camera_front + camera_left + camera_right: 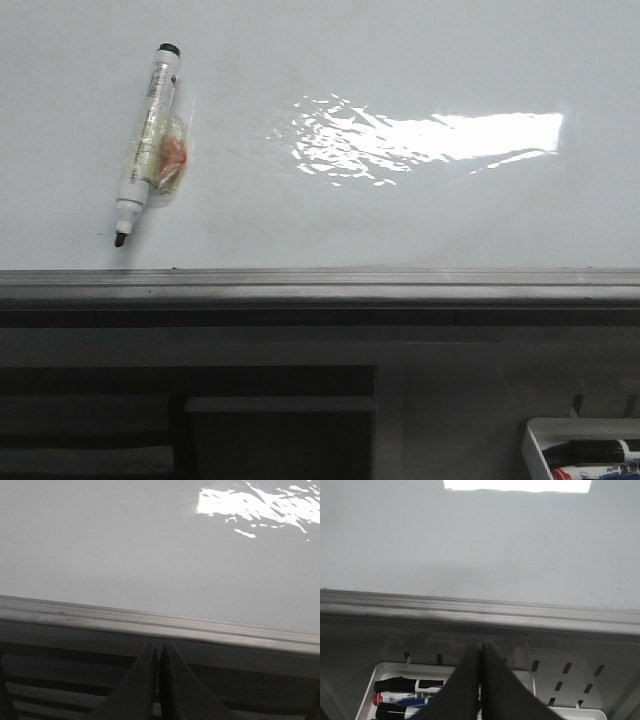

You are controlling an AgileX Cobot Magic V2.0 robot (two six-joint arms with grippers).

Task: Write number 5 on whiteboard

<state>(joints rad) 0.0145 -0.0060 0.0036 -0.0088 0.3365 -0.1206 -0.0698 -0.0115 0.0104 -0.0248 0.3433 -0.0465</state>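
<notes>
One marker (147,143) is seen lying on the whiteboard (400,220) at its left side, in the front view. Its white barrel is slanted, with the black cap end pointing far and the bare black tip pointing near, close to the grey metal rim (320,285). A small clear wrapper with yellow and orange contents (170,155) is pressed against the barrel's right side. A bright glare patch (430,135) is spread across the board to the right of the marker, well apart from it. No written digit is visible on the board in any view.

At the near right corner, below the rim, a white tray (540,450) is partly shown, with black, red and blue markers (405,695) laid inside it.

Neither arm is visible in the front view. In the left wrist view, the left gripper (159,680) is held on the near side of the rim, its jaws pressed together with nothing between them. In the right wrist view, the right gripper (480,680) is positioned above the tray, its jaws likewise closed and empty.
</notes>
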